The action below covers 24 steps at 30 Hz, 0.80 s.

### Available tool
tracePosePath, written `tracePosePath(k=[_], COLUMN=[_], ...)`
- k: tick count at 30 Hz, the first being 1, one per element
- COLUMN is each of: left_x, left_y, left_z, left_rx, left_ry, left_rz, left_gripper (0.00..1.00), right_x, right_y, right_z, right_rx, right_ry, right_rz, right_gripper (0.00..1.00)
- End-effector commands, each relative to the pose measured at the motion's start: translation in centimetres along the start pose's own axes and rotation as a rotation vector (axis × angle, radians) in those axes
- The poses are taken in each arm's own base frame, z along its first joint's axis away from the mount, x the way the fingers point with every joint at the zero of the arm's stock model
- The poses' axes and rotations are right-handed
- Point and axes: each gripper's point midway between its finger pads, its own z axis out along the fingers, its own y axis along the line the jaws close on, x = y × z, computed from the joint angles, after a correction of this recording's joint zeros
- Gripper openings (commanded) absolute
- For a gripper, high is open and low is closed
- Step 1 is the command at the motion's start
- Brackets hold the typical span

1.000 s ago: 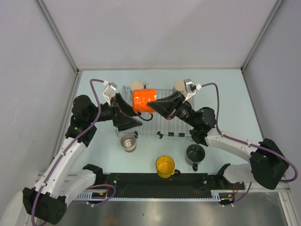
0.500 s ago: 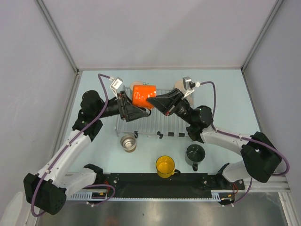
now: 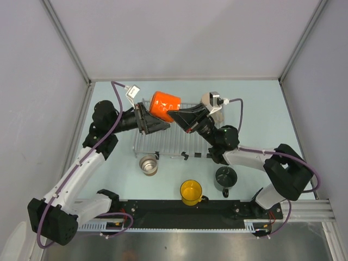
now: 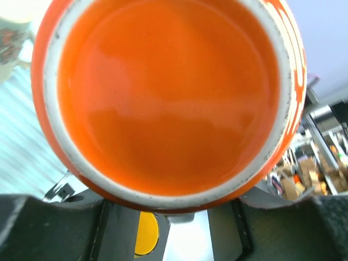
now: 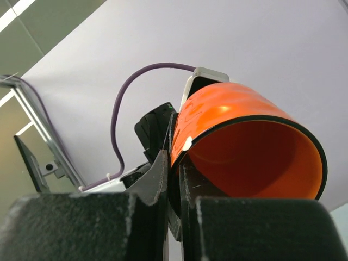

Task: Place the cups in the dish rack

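One glossy orange mug [image 3: 164, 104], base ringed white, rim pinched by right claw [image 3: 174, 115]; left claw [image 3: 155, 120] unclear.

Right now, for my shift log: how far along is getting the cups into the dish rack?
Done: nothing clearly; a beige mug at the far corner of the dish rack may or may not be on it. In hand: the orange mug, pinched at its rim by the right gripper above the rack. Left: steel cup, yellow mug, dark grey mug on the table.
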Motion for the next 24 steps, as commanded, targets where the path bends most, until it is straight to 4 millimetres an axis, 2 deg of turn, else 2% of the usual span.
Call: tracePosePath(k=[1, 3, 4, 8, 9, 10, 17, 18, 20, 21, 22, 24], left_x=[-2.0, -2.1, -2.1, -2.2, -2.3, -2.4, -2.7, -3.1, -3.7, -4.1, -4.1, -4.6], left_y=[-5.8, -5.9, -5.9, -5.4, -5.4, -5.4, -5.1, -5.5, -5.3, -5.4, -4.9, -4.5], left_z=[0.2, 0.1, 0.1, -0.2, -0.2, -0.2, -0.7, -0.9, -1.1, -1.4, -1.5, -1.7], left_rx=[0.165, 0.162, 0.159, 0.12, 0.113, 0.108, 0.072, 0.068, 0.029, 0.007, -0.026, -0.062], left_ry=[-0.024, -0.03, -0.03, -0.044, -0.051, -0.054, -0.056, -0.063, -0.076, -0.081, -0.082, -0.099], left_rz=[0.2, 0.207, 0.209, 0.242, 0.25, 0.265, 0.309, 0.332, 0.399, 0.449, 0.451, 0.505], left_gripper=[0.49, 0.45, 0.33, 0.15, 0.05, 0.0, 0.0, 0.0, 0.0, 0.0, 0.0, 0.0], right_x=[10.0, 10.8, 11.2, 11.6, 11.8, 11.8, 12.1, 12.2, 12.6, 12.2, 12.1, 11.2], right_y=[0.3, 0.1, -0.2, 0.0, 0.1, 0.2, 0.3, 0.4, 0.0, 0.1, -0.2, -0.1], right_z=[-2.5, -2.6, -2.8, -3.0, -3.2, -3.3, -5.0, -5.4, -6.7, -7.1, -8.0, -8.5], right_rx=[-0.072, -0.069, -0.063, -0.064, -0.063, -0.064, -0.036, -0.033, -0.004, 0.006, 0.03, 0.041], right_ry=[0.277, 0.29, 0.298, 0.308, 0.314, 0.314, 0.333, 0.34, 0.357, 0.348, 0.351, 0.338], right_rz=[0.133, 0.143, 0.15, 0.154, 0.152, 0.15, 0.148, 0.153, 0.156, 0.15, 0.148, 0.137], right_gripper=[0.0, 0.0, 0.0, 0.0, 0.0, 0.0, 0.0, 0.1, 0.19, 0.32, 0.36, 0.39])
